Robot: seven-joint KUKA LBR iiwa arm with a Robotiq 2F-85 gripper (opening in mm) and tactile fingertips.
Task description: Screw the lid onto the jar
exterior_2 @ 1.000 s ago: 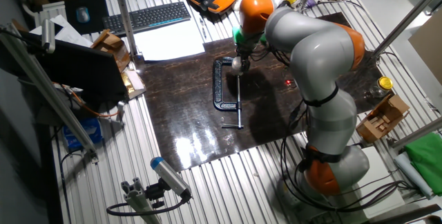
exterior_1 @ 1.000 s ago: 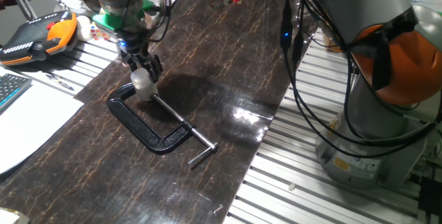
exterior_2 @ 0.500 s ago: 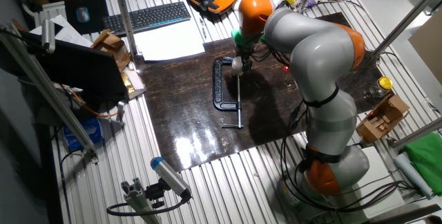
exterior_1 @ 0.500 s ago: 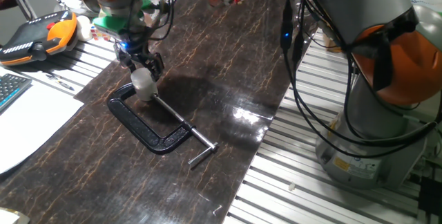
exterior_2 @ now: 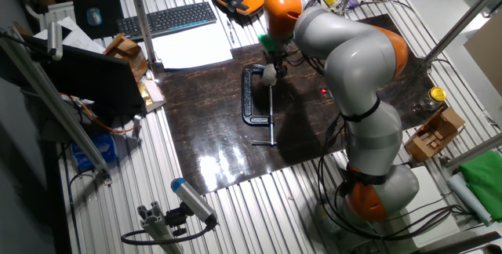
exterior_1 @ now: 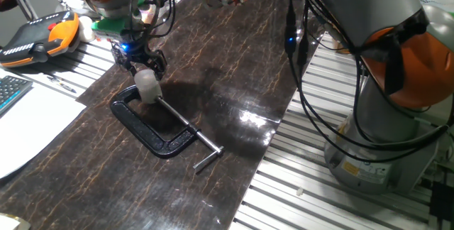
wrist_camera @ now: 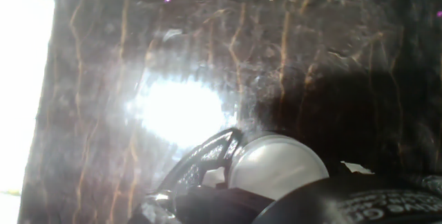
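1. Small translucent whitish cylindrical jar [exterior_1: 148, 88] stands on the dark marbled mat [exterior_1: 234, 67], held in the mouth of the black metal C-clamp [exterior_1: 152, 125] at its upper end. In the other fixed view it's the pale spot [exterior_2: 269, 74] at the top of the clamp.
2. Pale grey-white round plastic lid [wrist_camera: 277, 163] shows in the hand view as a smooth domed disc. It appears to sit on top of the jar; seam not resolvable, so I can't tell how far it's threaded.
3. Two-finger gripper [exterior_1: 142, 64] hangs directly above the jar, black fingers pointing down. Fingers look spread wide, tips just over the lid. Can't tell whether they touch it.
4. Handling, my read: lid is light, thin, stiff plastic with a smooth rim, so likely slippery under torque. Grip across the rim on opposite sides, low and square.
5. Clamp should resist jar rotation. Tilted lid risks cross-threading; too much squeeze could ovalise it.
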